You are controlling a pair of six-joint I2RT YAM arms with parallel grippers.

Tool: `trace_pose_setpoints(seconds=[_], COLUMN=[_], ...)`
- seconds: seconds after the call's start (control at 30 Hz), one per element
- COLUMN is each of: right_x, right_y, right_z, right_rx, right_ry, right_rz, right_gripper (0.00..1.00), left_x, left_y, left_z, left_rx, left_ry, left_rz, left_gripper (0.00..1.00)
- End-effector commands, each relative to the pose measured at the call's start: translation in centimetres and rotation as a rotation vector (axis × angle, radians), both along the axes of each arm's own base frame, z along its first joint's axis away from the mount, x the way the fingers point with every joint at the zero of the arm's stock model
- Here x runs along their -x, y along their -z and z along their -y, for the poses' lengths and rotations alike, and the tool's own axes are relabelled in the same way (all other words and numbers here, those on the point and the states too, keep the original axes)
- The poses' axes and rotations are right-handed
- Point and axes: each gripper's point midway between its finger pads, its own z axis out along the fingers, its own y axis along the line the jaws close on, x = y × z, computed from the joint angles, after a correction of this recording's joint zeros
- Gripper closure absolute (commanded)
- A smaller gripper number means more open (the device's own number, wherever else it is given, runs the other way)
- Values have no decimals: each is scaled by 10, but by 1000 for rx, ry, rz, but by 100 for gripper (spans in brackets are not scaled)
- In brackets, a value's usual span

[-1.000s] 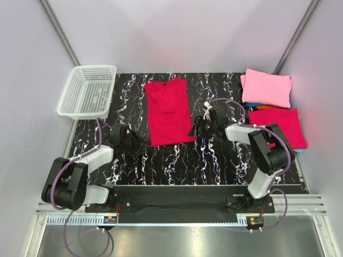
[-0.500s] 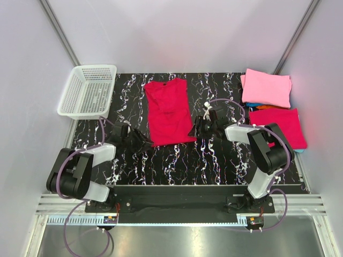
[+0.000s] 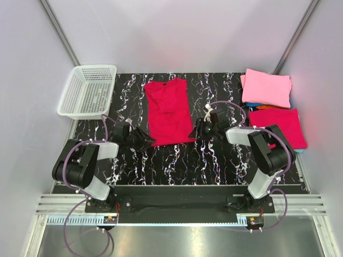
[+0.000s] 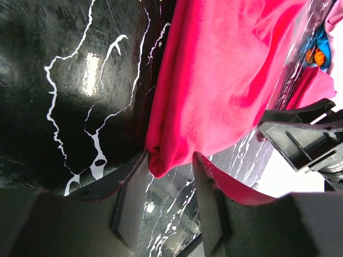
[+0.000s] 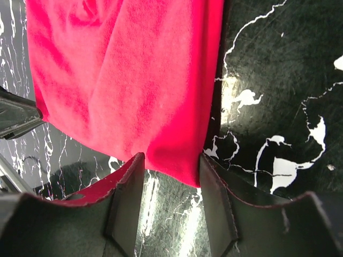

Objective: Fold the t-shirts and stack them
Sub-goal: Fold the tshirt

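You are at the start of a fold on the red t-shirt [image 3: 169, 110], which lies flat and lengthwise in the middle of the bench [image 3: 177, 160], collar at the far end and hem towards the arms. It looks already narrowed to a long strip. The left gripper [image 4: 170, 163] sits low at the near left hem corner, its jaws partly apart with the corner between them and not yet pinched. The right gripper [image 5: 170, 160] stands the same way astride the near right corner, with nothing gripped.

Next you likely need both grippers to pinch their corners, catching every layer of cloth. Then lift together and carry the hem evenly towards the collar, so the fold lands square. The finished pieces, a pink shirt [image 3: 266, 88] and a folded red shirt [image 3: 278, 127], wait at the right edge, close together.
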Motion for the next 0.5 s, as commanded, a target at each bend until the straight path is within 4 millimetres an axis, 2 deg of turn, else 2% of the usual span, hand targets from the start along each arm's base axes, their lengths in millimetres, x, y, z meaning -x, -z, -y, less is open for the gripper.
trace_pose_setpoints(seconds=[0.0, 0.07, 0.17, 0.23, 0.3, 0.37, 0.4, 0.47], right_x=[23, 24, 27, 29, 31, 34, 34, 38], right_y=[19, 20, 22, 24, 25, 27, 26, 26], right_z=[11, 11, 11, 12, 12, 11, 11, 13], right_rx=[57, 56, 52, 54, 51, 47, 47, 46], right_ry=[2, 1, -2, -4, -8, -10, -8, -7], right_rz=[-81, -83, -93, -98, -106, -118, -118, -122], right_gripper=[48, 49, 54, 63, 72, 95, 100, 100], left_x=[-7, -7, -6, -5, -5, -5, -6, -6], left_y=[-2, -1, -1, 1, 2, 2, 3, 2], left_z=[-3, -4, -7, -9, -10, -10, -10, -10], left_rx=[-18, -21, -37, -54, -63, -69, -72, -72], left_ry=[-2, -4, -10, -12, -9, -7, -4, 2], left_rz=[50, 47, 46, 41, 45, 51, 52, 59], left_gripper=[57, 59, 63, 66, 74, 80, 89, 99])
